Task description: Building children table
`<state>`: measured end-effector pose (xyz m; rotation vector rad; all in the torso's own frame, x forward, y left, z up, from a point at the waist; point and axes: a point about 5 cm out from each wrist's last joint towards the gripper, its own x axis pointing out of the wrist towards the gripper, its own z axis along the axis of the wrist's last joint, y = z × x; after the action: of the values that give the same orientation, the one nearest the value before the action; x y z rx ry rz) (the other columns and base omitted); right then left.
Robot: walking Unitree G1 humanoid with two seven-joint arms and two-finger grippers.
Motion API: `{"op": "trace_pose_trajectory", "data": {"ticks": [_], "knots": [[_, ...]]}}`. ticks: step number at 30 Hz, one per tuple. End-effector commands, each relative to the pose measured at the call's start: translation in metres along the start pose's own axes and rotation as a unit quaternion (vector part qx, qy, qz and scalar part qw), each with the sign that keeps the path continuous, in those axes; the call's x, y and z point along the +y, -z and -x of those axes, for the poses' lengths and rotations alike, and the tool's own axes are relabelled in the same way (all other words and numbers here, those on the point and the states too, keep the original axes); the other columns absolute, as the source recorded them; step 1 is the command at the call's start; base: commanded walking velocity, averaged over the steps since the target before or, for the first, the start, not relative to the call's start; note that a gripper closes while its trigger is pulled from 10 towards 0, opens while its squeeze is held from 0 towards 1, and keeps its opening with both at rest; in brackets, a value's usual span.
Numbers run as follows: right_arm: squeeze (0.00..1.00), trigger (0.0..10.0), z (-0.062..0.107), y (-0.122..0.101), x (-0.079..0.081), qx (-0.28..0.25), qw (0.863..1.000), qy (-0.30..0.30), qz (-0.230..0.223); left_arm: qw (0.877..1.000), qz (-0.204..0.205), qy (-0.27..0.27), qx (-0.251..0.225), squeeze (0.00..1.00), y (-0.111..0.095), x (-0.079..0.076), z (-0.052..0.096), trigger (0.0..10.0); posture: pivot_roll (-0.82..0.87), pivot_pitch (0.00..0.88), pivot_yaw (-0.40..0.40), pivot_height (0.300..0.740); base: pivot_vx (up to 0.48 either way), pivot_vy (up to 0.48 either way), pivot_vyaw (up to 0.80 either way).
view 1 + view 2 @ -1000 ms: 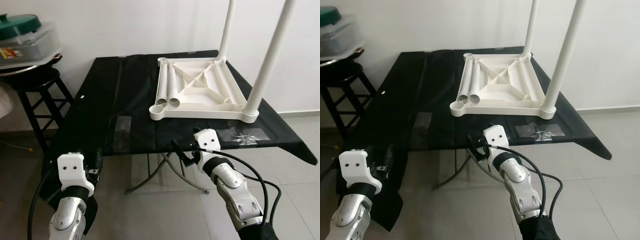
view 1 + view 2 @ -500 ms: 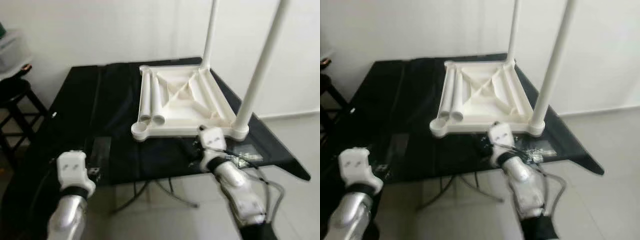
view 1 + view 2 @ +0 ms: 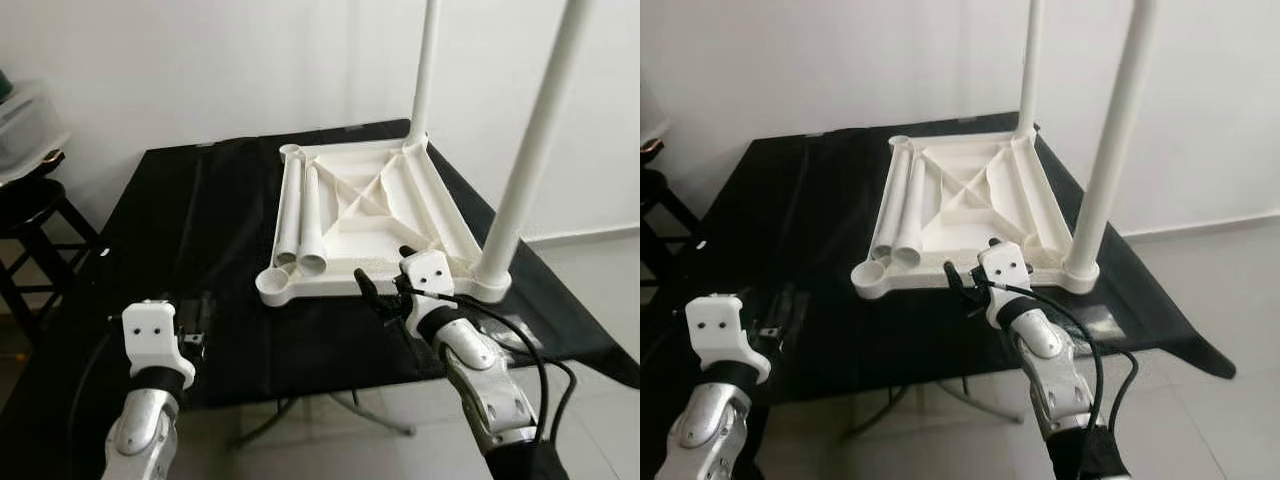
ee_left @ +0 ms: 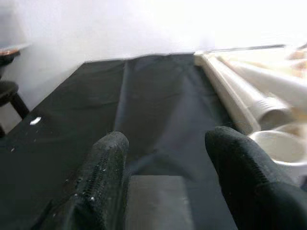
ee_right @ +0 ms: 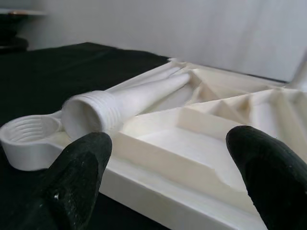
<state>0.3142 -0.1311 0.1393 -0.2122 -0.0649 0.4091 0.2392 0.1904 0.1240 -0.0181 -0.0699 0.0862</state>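
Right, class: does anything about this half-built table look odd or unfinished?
Yes. The upturned white tabletop has two legs standing on the robot's right side, while two loose legs lie inside it and the near-left socket is empty.

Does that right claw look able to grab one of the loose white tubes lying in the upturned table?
Probably yes. The right claw is open, at the near rim of the tabletop, and the loose legs lie just beyond with their ends toward it. Only the low rim stands between.
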Motion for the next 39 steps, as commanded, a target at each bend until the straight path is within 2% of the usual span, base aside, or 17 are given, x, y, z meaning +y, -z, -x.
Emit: {"op": "trace_pose_trajectory", "data": {"ticks": [1, 8, 19, 22, 24, 25, 27, 28, 30, 32, 35, 36, 37, 38, 39], "knots": [[0.00, 10.0, 0.000, 0.000, 0.003, 0.000, 1.000, -0.008, -0.001, 1.000, -0.007, -0.003, 0.001, 0.00, -0.001, 0.003, 0.000, 10.0, -0.01, 0.038, 0.034, 0.740, 0.255, 0.000, 0.00], [0.00, 10.0, -0.001, 0.001, 0.003, 0.001, 1.000, -0.011, -0.003, 1.000, -0.008, -0.003, 0.000, 0.00, -0.001, 0.003, -0.001, 10.0, -0.01, 0.038, 0.033, 0.740, 0.253, 0.000, 0.00], [0.00, 10.0, -0.001, 0.002, 0.006, 0.005, 0.999, -0.037, -0.019, 1.000, -0.007, -0.007, 0.001, 0.00, -0.001, 0.004, -0.001, 10.0, -0.01, 0.035, 0.032, 0.740, 0.000, 0.000, 0.00], [0.00, 10.0, -0.002, 0.004, 0.008, 0.010, 0.997, -0.067, -0.039, 1.000, -0.007, -0.007, 0.003, 0.00, 0.000, 0.004, 0.000, 10.0, -0.01, 0.033, 0.032, 0.740, 0.000, 0.000, 0.00], [0.00, 10.0, -0.003, 0.006, 0.012, 0.023, 0.990, -0.123, -0.056, 1.000, -0.008, -0.007, 0.004, 0.00, 0.000, 0.004, 0.000, 10.0, -0.01, 0.028, 0.033, 0.740, 0.000, 0.000, 0.00], [0.00, 10.0, -0.003, 0.005, 0.014, 0.029, 0.986, -0.158, -0.054, 1.000, -0.008, -0.007, 0.004, 0.00, 0.001, 0.004, 0.000, 10.0, -0.01, 0.026, 0.035, 0.740, 0.000, 0.000, 0.00], [0.00, 10.0, -0.003, 0.005, 0.014, 0.048, 0.971, -0.233, -0.003, 1.000, -0.008, -0.006, 0.005, 0.00, 0.001, 0.003, 0.000, 10.0, -0.01, 0.022, 0.035, 0.740, 0.000, 0.000, 0.00], [0.00, 10.0, -0.003, 0.005, 0.014, 0.048, 0.971, -0.233, -0.003, 1.000, -0.008, -0.006, 0.005, 0.00, 0.001, 0.003, 0.000, 10.0, -0.01, 0.022, 0.035, 0.740, 0.000, 0.000, 0.00], [0.00, 10.0, -0.001, 0.004, 0.009, 0.074, 0.950, -0.300, 0.051, 1.000, -0.010, -0.005, 0.006, 0.00, 0.002, 0.003, 0.001, 10.0, 0.00, 0.017, 0.034, 0.740, 0.000, 0.000, 0.00], [0.00, 10.0, 0.000, 0.000, 0.001, 0.108, 0.922, -0.355, 0.110, 1.000, -0.009, -0.003, 0.007, 0.00, 0.002, 0.002, 0.001, 10.0, 0.00, 0.016, 0.026, 0.740, 0.000, 0.000, 0.00], [0.00, 10.0, 0.000, 0.000, 0.001, 0.108, 0.922, -0.355, 0.110, 1.000, -0.009, -0.003, 0.007, 0.00, 0.002, 0.002, 0.001, 10.0, 0.00, 0.016, 0.026, 0.740, 0.000, 0.000, 0.00], [0.00, 10.0, -0.002, -0.005, -0.015, 0.167, 0.876, -0.408, 0.194, 1.000, -0.006, 0.000, 0.008, 0.00, 0.003, 0.001, 0.003, 10.0, 0.01, 0.015, 0.018, 0.740, 0.000, 0.000, 0.00], [0.00, 10.0, -0.002, -0.005, -0.015, 0.167, 0.876, -0.408, 0.194, 1.000, -0.006, 0.000, 0.008, 0.00, 0.003, 0.001, 0.003, 10.0, 0.01, 0.015, 0.018, 0.740, 0.000, 0.000, 0.00], [0.00, 10.0, -0.005, -0.008, -0.023, 0.189, 0.859, -0.419, 0.224, 1.000, -0.005, 0.000, 0.008, 0.00, 0.003, 0.001, 0.003, 10.0, 0.01, 0.015, 0.018, 0.740, 0.000, 0.000, 0.00], [0.00, 10.0, -0.006, -0.010, -0.027, 0.202, 0.850, -0.423, 0.239, 1.000, -0.004, 0.001, 0.008, 0.00, 0.003, 0.000, 0.004, 10.0, 0.01, 0.015, 0.018, 0.740, 0.000, 0.000, 0.00]]}}
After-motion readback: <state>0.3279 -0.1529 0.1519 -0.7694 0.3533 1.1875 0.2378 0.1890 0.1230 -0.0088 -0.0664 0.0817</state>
